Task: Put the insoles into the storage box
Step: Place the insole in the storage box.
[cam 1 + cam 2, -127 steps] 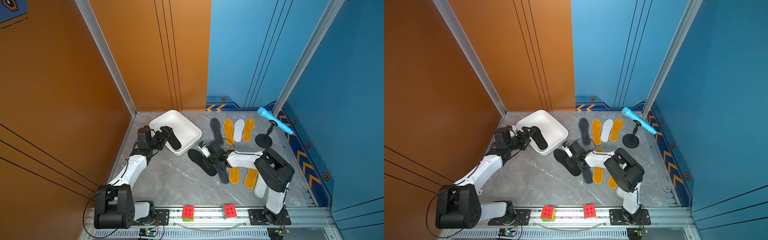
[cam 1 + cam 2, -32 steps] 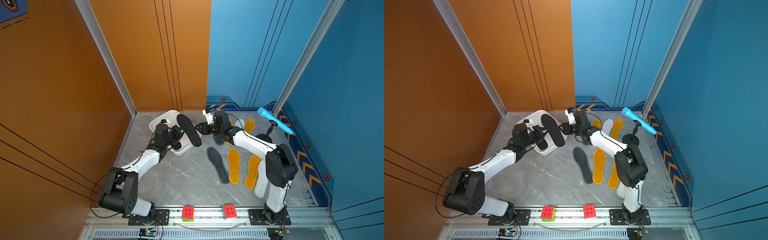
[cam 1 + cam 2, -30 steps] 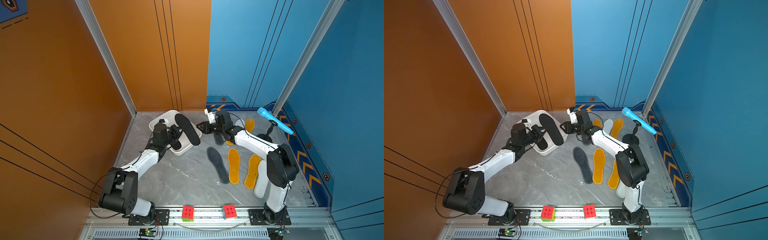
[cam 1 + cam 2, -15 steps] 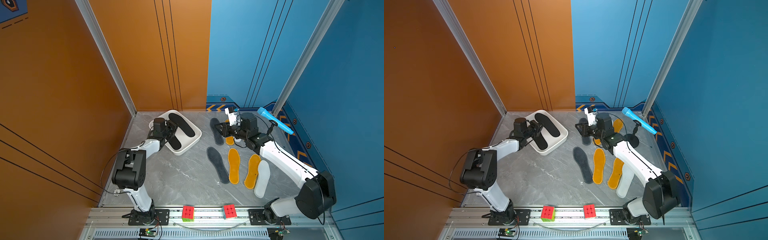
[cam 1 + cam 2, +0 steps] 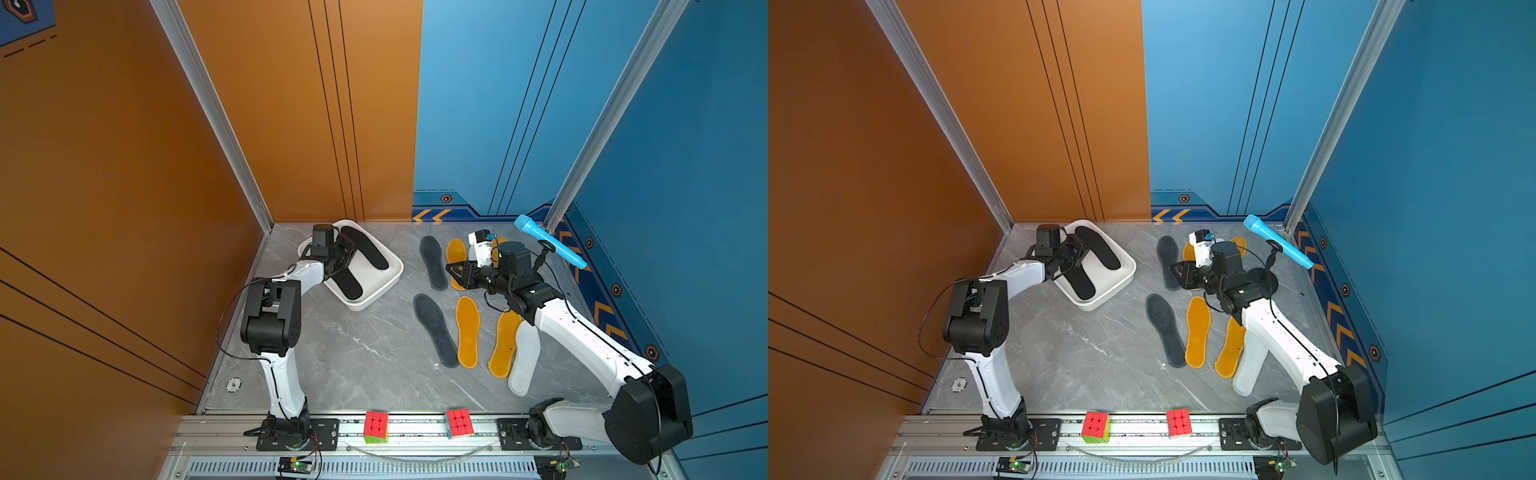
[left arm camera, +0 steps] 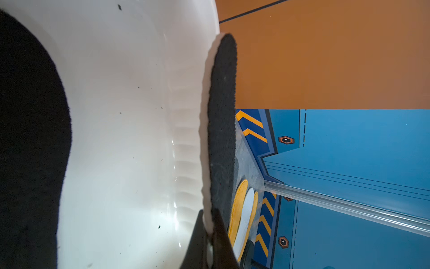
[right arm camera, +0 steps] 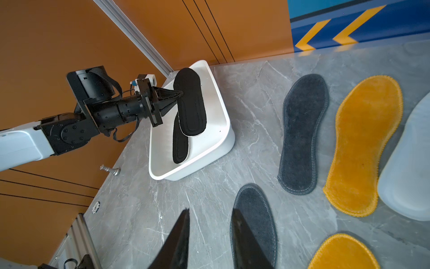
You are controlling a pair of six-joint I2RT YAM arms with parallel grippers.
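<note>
The left gripper [image 7: 179,96] is clamped on the edge of a flat black foot-shaped insole [image 7: 189,102], holding it over the shallow white plastic storage box [image 7: 229,139], where its black twin [image 7: 180,144] lies. Light, thin and floppy, I'd judge, so pinch the rim. The right gripper [image 7: 210,212] is empty with jaws apart beside a dark grey felt insole [image 7: 256,221]. Beyond it lie orange-yellow insoles [image 7: 363,144] on the grey marbled tabletop [image 7: 144,209], with the blue wall [image 7: 69,35] close by.

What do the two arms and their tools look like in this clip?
The left arm and right arm have white link shells between bulky black joint housings, with thin black cables looping alongside. The left tool and right tool carry tapering black wedge-shaped fingers; a small white module sits at each wrist.
</note>
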